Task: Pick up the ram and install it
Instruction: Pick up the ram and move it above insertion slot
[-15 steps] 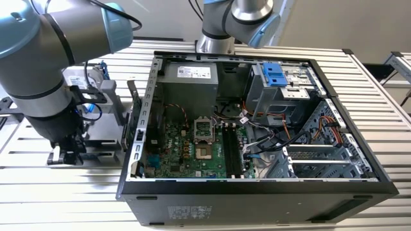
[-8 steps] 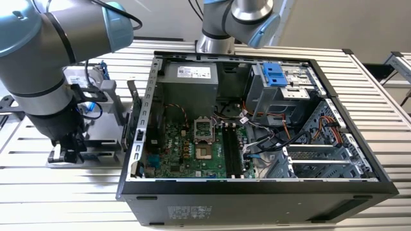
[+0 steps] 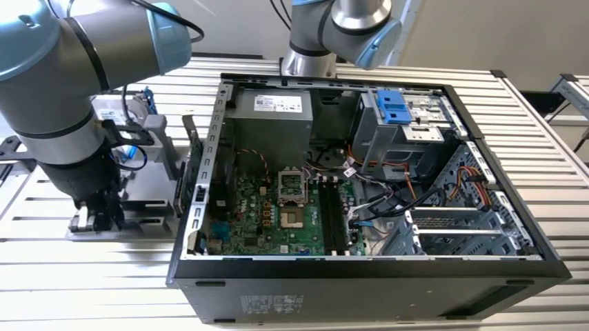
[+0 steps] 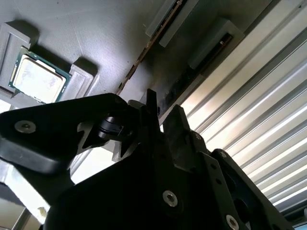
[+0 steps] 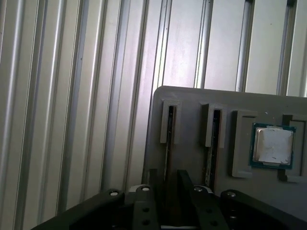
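In the first wrist view the ram (image 5: 166, 143) stands on edge in a slot of a grey holder plate (image 5: 192, 100). Another such stick (image 5: 211, 139) stands in the neighbouring slot. My gripper (image 5: 169, 179) is open, with one dark finger on each side of the first stick and a gap showing between them. The second wrist view shows the same ram edge (image 4: 144, 50) running toward the gripper (image 4: 164, 117). In the exterior view the gripper (image 3: 96, 217) hangs low over the holder (image 3: 138, 207), at the exterior view's left of the open computer case (image 3: 368, 265).
A processor chip (image 5: 272, 145) lies in a pocket of the holder beside the slots. Inside the case, the motherboard's long dark memory slots (image 3: 333, 214) lie near the middle, with cables (image 3: 387, 200) and a drive cage (image 3: 405, 131) close by. A ribbed metal table (image 3: 83, 276) carries everything.
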Tool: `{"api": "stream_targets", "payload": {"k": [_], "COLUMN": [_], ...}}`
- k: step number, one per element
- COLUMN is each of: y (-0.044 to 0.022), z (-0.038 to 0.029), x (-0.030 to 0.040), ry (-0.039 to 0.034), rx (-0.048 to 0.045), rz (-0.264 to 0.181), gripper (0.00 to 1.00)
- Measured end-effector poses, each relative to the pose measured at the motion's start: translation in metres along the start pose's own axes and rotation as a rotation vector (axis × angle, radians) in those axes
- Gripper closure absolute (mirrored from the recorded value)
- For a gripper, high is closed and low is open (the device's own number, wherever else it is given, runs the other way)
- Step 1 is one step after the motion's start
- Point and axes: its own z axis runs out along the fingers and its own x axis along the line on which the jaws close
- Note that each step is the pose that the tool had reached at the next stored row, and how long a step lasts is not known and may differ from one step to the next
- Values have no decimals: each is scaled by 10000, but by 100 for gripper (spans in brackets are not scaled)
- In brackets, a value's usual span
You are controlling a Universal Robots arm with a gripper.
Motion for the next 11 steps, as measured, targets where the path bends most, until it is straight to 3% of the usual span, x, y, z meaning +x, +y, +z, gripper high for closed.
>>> {"api": "stream_targets", "payload": {"k": [11], "y": [0], "z": [0], "x": [-2], "ry": [-1], "rx": [0], "rz": [0], "gripper": [100]}}
